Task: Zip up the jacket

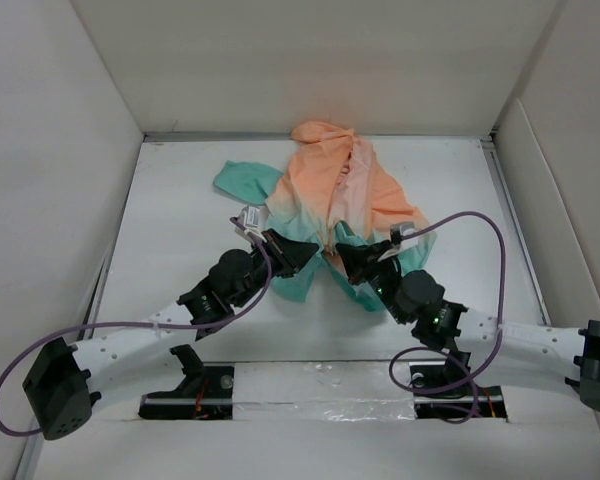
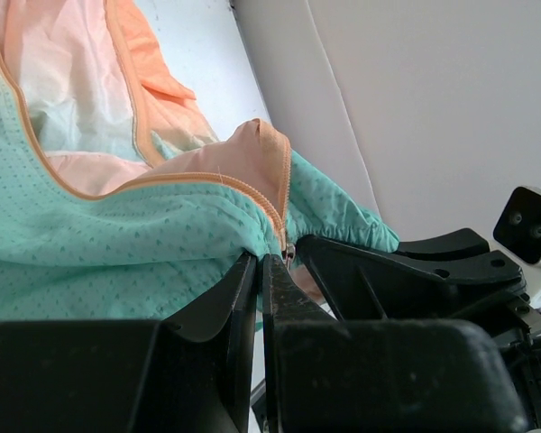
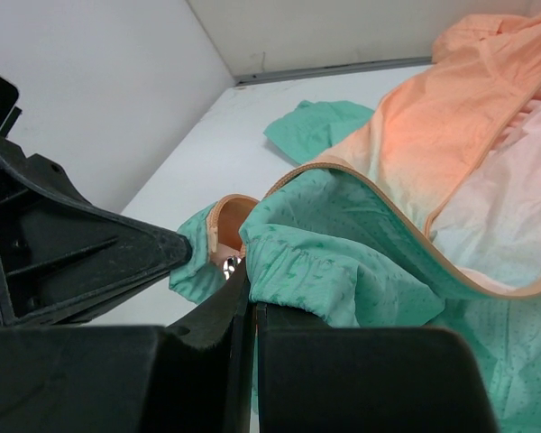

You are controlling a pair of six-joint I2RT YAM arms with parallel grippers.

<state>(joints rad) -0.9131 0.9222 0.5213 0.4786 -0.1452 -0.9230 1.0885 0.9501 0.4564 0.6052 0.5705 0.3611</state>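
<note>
**Top external view: both sets of fingers at the jacket's teal hem**

Nearest you, the two arms reach in from their bases and meet at the near edge of the jacket [image 1: 375, 195]. The left fingers [image 1: 292, 254] and the right fingers [image 1: 350, 258] sit just beside each other at the teal hem, one on each side of the front opening.

In the left wrist view, your left fingers [image 2: 243, 289] are drawn to a narrow slit. Teal fabric is pinched at their tips, right by the lower end of the orange zipper trim [image 2: 275, 203]. In the right wrist view, your right fingers [image 3: 239, 302] are likewise pressed nearly together, with teal hem caught at the tips and bunched over them.

The jacket lies on the white tabletop [image 1: 180, 260] with its long axis running near to far. The hem is toward you and the peach hood [image 1: 325, 133] points at the back wall. The front lies open, showing pale pink lining [image 1: 352, 185]. One teal sleeve [image 1: 245, 180] spreads out to the left, beyond the left fingers.
</note>
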